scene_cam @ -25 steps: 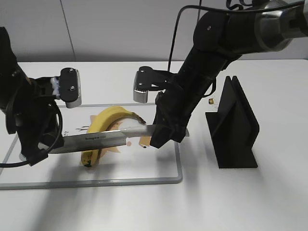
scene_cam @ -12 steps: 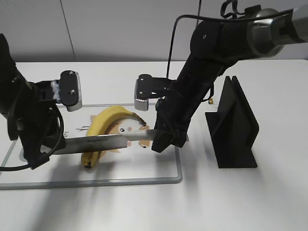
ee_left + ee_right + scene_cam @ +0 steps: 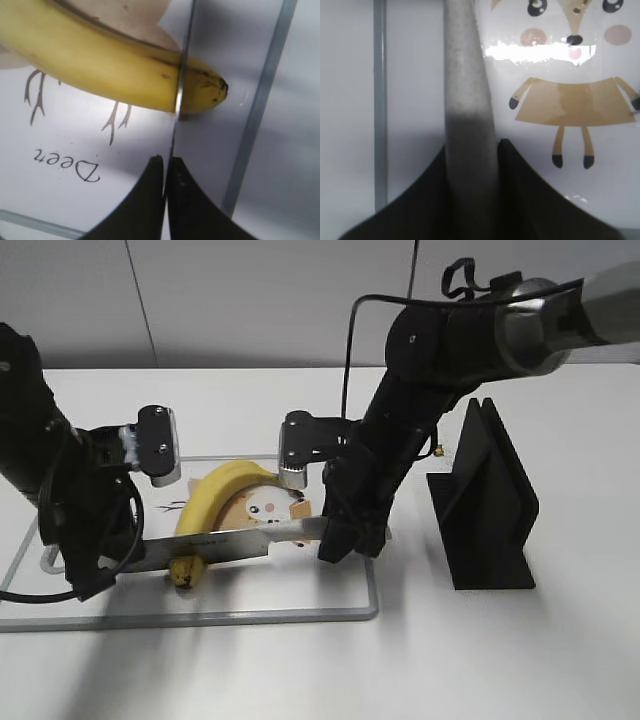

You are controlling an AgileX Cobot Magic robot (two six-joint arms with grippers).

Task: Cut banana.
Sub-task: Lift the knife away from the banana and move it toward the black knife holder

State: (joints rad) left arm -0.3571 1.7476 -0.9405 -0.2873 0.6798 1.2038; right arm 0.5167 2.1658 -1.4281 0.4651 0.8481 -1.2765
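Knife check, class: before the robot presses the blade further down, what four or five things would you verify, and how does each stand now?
1. Right gripper shut on knife handle: ok.
2. Left gripper pinching the blade's far end: ok.
3. Blade crosses banana near its dark tip: ok.
4. Banana lies on the board: ok.
5. Blade through to the board: cannot tell.

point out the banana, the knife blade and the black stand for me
banana (image 3: 215, 492), exterior view, on its yellow curved middle.
knife blade (image 3: 225, 544), exterior view, on the flat of the blade.
black stand (image 3: 490, 505), exterior view, on its upright side panel.
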